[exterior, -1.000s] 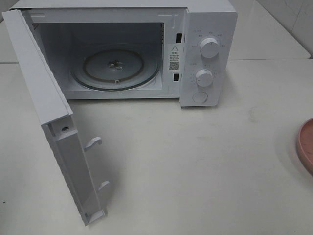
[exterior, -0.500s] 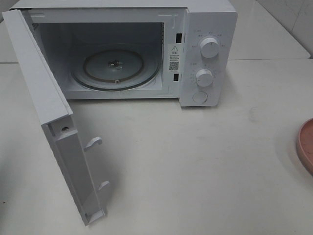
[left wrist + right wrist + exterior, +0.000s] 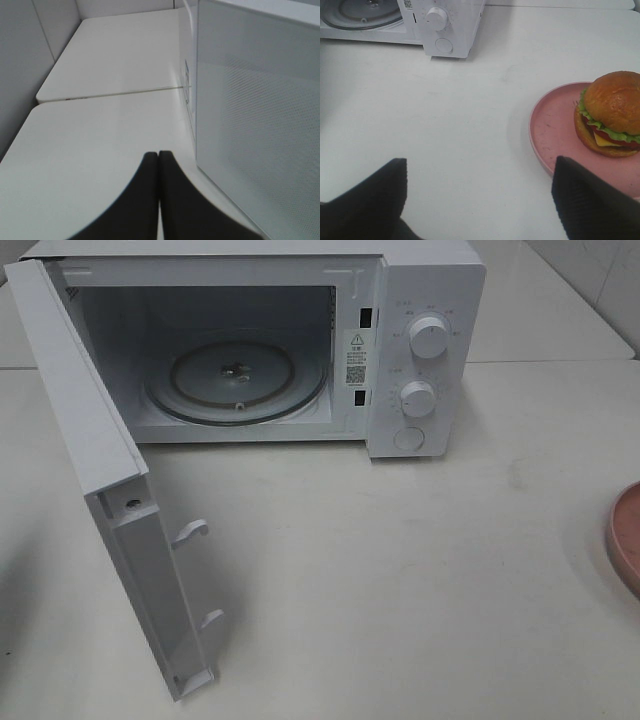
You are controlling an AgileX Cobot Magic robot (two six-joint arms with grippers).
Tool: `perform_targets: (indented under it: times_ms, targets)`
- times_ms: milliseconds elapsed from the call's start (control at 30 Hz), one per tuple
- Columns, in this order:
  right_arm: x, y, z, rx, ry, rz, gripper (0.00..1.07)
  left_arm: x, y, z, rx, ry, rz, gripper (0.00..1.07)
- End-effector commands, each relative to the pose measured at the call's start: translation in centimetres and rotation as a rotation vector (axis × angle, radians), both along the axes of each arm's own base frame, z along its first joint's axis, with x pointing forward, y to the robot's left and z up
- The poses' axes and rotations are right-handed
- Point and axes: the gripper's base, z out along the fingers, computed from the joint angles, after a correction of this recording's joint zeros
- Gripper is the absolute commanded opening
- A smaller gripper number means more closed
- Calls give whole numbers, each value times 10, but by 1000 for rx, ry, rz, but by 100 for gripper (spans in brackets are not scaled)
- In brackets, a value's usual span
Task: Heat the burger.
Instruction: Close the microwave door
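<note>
Burger (image 3: 610, 117) sits on the plate (image 3: 555, 125) at the worktop's right edge, untouched. My right gripper (image 3: 477, 200) hangs near it, fingers wide apart; my left gripper (image 3: 158, 195) is pressed together beside the open door (image 3: 110, 490). I'd approach low and squeeze the bun gently.

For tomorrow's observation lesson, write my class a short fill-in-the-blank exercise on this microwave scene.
1. The microwave door stands ____.
2. The burger sits on a ____ plate.
3. The left gripper has its jaws ____.
4. On the glass turntable lies ____.

Missing words: open; pink; shut; nothing
</note>
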Motion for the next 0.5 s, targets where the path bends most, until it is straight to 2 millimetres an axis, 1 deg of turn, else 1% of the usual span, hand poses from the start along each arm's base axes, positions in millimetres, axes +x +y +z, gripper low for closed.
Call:
perform_targets:
  times_ms: [33,67,100,133,167,233,333,400,467,500]
  targets:
    - [-4,-1,0,-3,-37,-8,76,9,-5,-4,-13,-39,-54,0]
    - [-4,-1,0,-3,-37,-8,76,9,-5,-4,-13,-39,-54,0]
    - [-4,-1,0,-3,-37,-8,76,13,-8,-12,-28,-6,-83,0]
    - [-4,-1,0,-3,-37,-8,76,15,-9,-15,-34,4,-101,0]
    - [-4,-1,0,-3,-37,-8,76,15,-9,-15,-34,4,-101,0]
    - [-4,-1,0,-3,-37,-8,76,21,-17,-19,-55,-34,-188,0]
    - [-4,-1,0,-3,-37,-8,76,22,-20,-20,-59,-48,-219,0]
    - [-4,-1,0,-3,-37,-8,76,25,-29,-26,-68,-60,-323,0]
    - [-4,-1,0,-3,-37,-8,76,26,-32,-28,-69,-54,-340,0]
    - [-4,-1,0,-3,-37,-8,76,28,-38,-31,-74,-37,-367,0]
